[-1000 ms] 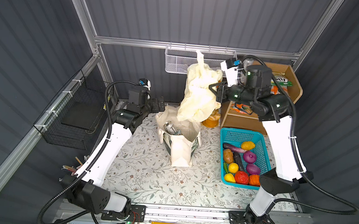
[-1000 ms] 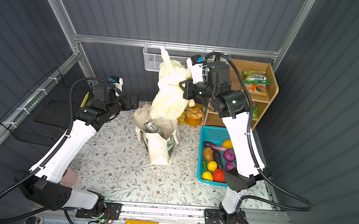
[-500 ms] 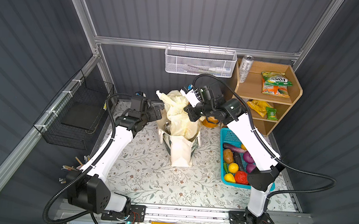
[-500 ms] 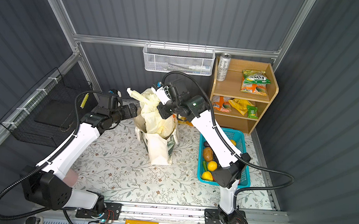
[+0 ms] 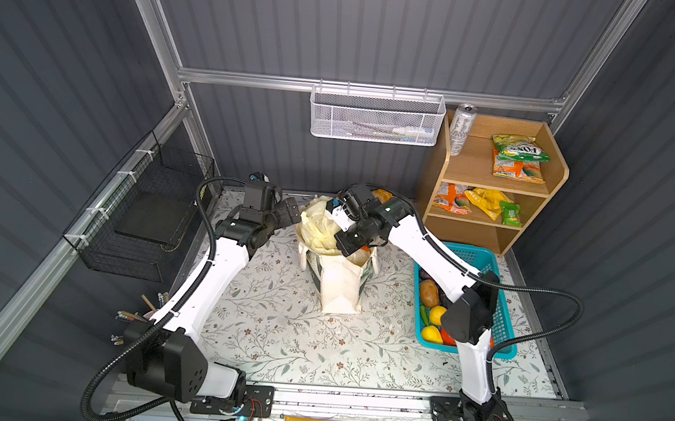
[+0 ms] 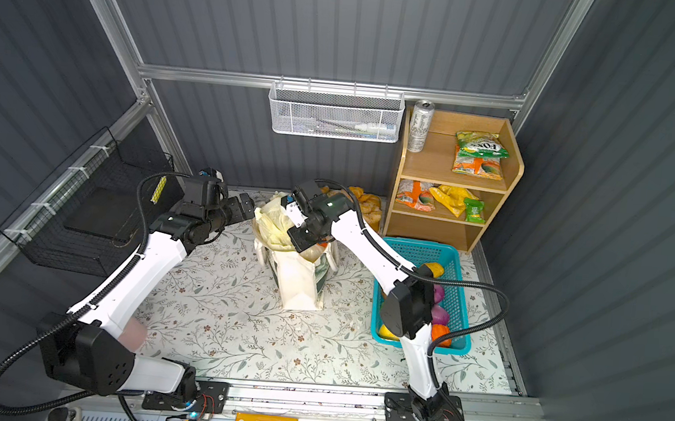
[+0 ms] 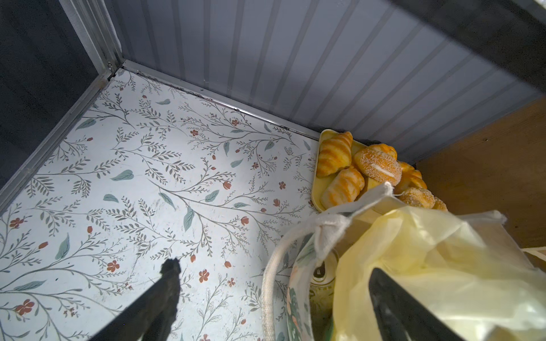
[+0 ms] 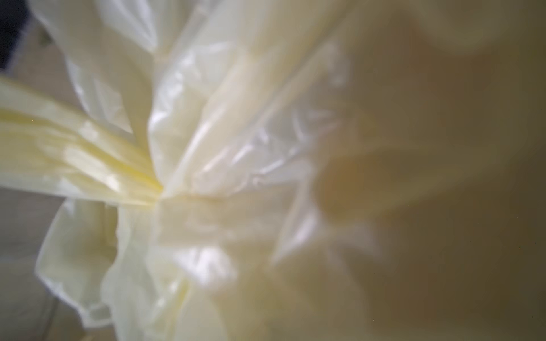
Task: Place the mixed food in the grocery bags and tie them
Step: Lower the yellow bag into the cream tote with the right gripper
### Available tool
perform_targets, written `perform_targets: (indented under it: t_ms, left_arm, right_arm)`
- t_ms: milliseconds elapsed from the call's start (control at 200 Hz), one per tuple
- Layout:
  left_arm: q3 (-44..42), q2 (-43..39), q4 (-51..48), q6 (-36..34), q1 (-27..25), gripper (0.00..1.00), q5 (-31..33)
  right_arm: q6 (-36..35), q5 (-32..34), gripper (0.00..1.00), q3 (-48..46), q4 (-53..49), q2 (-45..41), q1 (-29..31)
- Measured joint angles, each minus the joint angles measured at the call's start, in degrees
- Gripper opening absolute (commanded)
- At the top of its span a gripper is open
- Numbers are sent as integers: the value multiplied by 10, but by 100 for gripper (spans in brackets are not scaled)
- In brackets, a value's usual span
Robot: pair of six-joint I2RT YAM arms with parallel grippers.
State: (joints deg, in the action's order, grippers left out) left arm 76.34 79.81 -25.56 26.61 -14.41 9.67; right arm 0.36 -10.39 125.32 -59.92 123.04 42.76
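The cream canvas tote is stood upright on the floral mat, with the pale-yellow plastic bag bunched in its mouth. The right gripper is pressed into that plastic, closed, folds pinched between its jaws. The left gripper is spread wide just beside the tote, holding nothing. Behind it, bread pieces are heaped.

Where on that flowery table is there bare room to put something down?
Bare: the front stretch of the table between canvas tote and front rail, and the back-left corner. Crowded: back right, where tote, bread tray and turquoise basket bunch together.
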Motion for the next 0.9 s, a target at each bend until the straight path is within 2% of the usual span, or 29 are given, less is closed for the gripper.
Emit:
perform_targets:
  t_ms: [300, 420, 505, 655, 901]
  left_arm:
    - [0, -6, 0, 0, 0, 100, -1]
    - [1, -7, 0, -1, 0, 100, -7]
    - [3, -7, 0, -2, 0, 100, -11]
    - [9, -7, 0, -3, 0, 100, -20]
    - [12, -7, 3, -2, 0, 100, -28]
  right_arm:
    - [25, -32, 0, -9, -22, 59, -19]
    - [33, -38, 31, -18, -24, 55, -27]
    - [33, -48, 40, 6, -41, 52, -29]
    - [37, -69, 44, 76, -66, 30, -30]
    - [42, -83, 43, 104, -68, -79, -30]
